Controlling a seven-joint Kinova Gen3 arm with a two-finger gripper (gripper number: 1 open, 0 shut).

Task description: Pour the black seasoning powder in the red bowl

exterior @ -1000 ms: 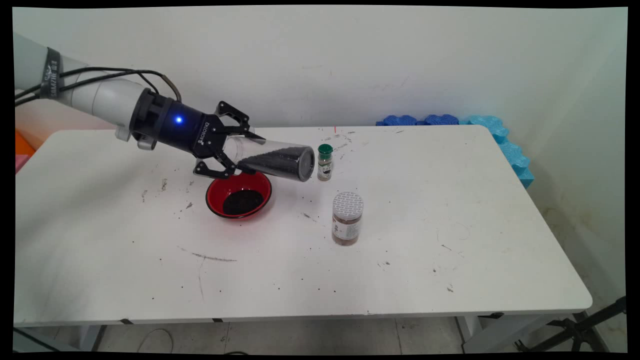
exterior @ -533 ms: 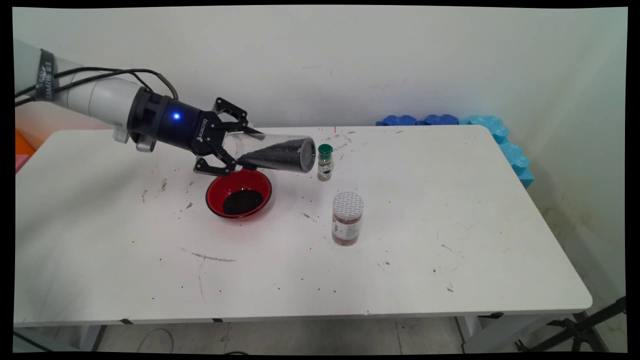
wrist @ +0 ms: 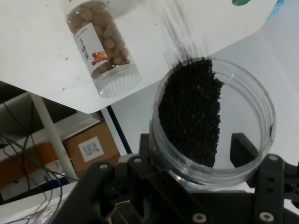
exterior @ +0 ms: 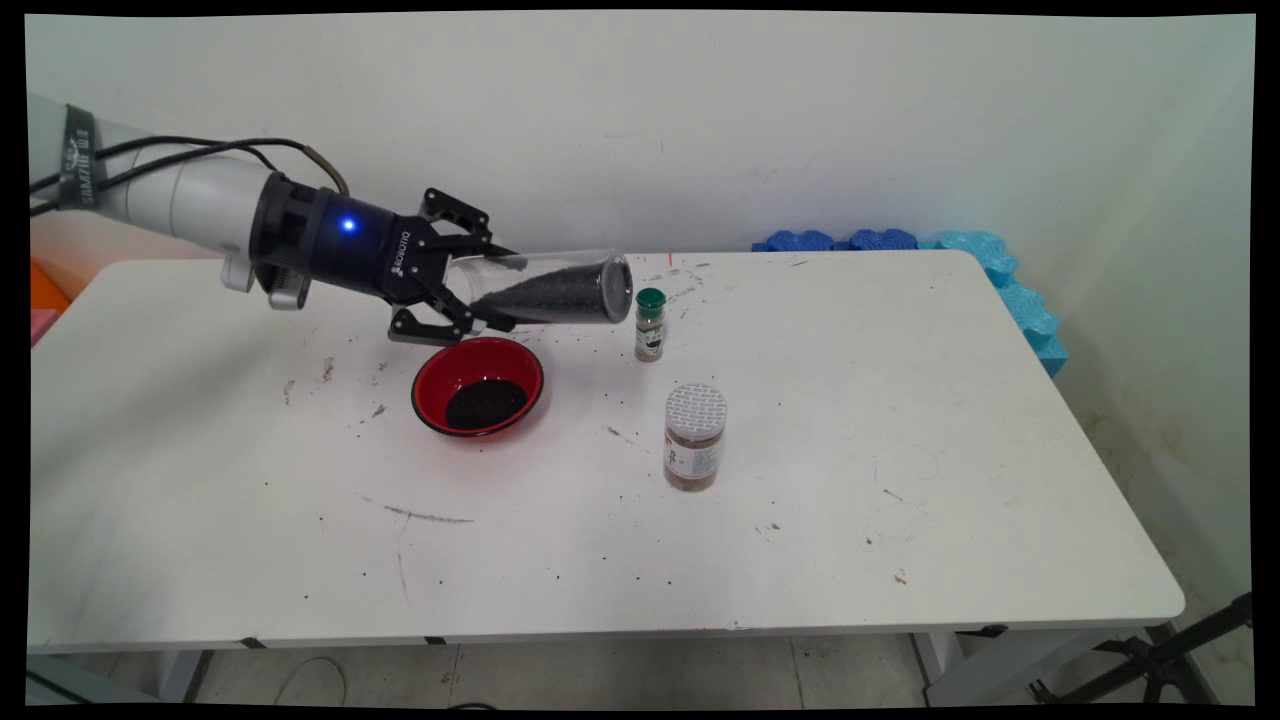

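A: Gripper state?
B: The gripper (exterior: 478, 293) is clenched on a clear plastic jar (exterior: 545, 290), fingers on either side of it near its open mouth. The hand view shows one finger (wrist: 243, 148) pressed against the jar's wall (wrist: 212, 123).

A: Jar pose?
B: Lying about level in the air, closed end toward the table's right edge, mouth toward the wrist. Black granules (exterior: 560, 293) are heaped along its lower side and against the closed end.

A: What's under it?
B: A red bowl (exterior: 478, 386) on the table (exterior: 900, 420), left of centre, with a dark pile of the same granules in the bottom. The jar hangs above the bowl's far rim, clear of it.

A: Neighbours?
B: A small green-capped spice bottle (exterior: 649, 324) stands upright just right of the jar's closed end, toward the far edge. I can't tell whether they touch. A bigger jar with a white lid (exterior: 695, 436) and brown contents stands nearer the front edge, right of the bowl, apart from both.

A: Anything else?
B: Dark specks scattered over the tabletop. Blue foam pieces (exterior: 960, 262) lie along the far right corner, against the wall.
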